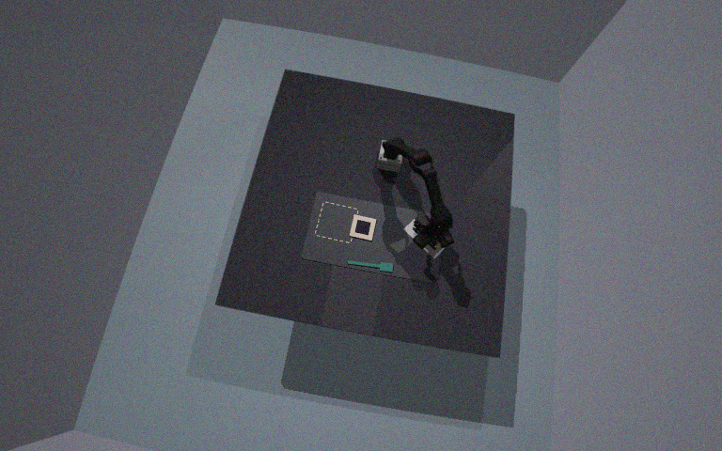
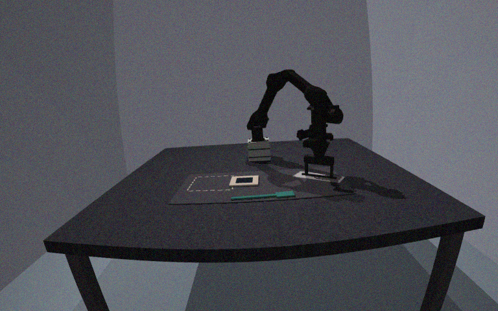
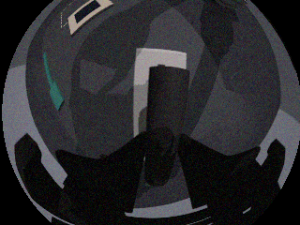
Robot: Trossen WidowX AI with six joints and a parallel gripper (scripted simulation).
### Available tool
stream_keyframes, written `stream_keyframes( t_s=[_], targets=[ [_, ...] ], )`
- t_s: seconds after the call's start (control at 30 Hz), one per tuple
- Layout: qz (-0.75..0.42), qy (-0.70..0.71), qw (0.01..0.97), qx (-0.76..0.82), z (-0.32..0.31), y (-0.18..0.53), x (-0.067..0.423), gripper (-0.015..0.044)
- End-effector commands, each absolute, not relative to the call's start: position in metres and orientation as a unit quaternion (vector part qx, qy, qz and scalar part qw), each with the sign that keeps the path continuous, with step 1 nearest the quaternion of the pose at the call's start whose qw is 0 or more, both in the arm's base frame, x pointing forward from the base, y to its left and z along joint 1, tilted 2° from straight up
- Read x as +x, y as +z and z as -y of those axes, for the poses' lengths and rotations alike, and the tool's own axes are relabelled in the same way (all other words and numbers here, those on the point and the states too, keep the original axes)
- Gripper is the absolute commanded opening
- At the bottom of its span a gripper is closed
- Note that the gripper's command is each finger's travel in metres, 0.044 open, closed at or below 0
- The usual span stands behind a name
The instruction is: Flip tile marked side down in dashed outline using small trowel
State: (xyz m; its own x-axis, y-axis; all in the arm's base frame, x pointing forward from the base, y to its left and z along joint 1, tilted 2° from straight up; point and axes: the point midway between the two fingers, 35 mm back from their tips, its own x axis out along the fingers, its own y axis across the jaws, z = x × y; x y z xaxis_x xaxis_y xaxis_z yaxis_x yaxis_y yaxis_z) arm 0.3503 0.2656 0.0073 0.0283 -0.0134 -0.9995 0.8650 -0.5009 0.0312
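The cream tile point(image 1: 353, 228) point(image 2: 233, 181) point(image 3: 77, 22) with its dark marked square facing up lies on the grey mat point(image 1: 330, 255) point(image 2: 190, 199), touching the right side of the dashed outline point(image 1: 337, 204) point(image 2: 205, 190). A green spatula point(image 1: 369, 264) point(image 2: 262, 195) point(image 3: 55, 90) lies flat along the mat's near edge. My gripper point(image 1: 431, 241) point(image 2: 318, 159) point(image 3: 161, 137) is to the right of both. It is shut on the black bridge handle point(image 2: 318, 165) point(image 3: 165, 112) of a white flat-based tool point(image 1: 411, 228) point(image 2: 338, 179) point(image 3: 163, 59) that rests at the mat's right end.
The arm's base block point(image 1: 388, 159) point(image 2: 259, 151) stands behind the mat on the dark table point(image 1: 319, 132) point(image 2: 146, 227). The arm arches high over the mat's right part.
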Motion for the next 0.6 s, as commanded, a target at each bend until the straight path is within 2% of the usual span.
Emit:
stream_keyframes(
  t_s=[0.0, 0.4, 0.57],
  targets=[
    [-0.342, -0.608, 0.361, 0.619, -0.2647, 0.0059, 0.3499, 0.0130],
    [-0.343, -0.608, 0.363, 0.618, -0.2647, 0.0059, 0.3499, 0.0130],
    [-0.380, -0.585, 0.401, 0.594, -0.2647, 0.0059, 0.3499, 0.0130]
  ],
)
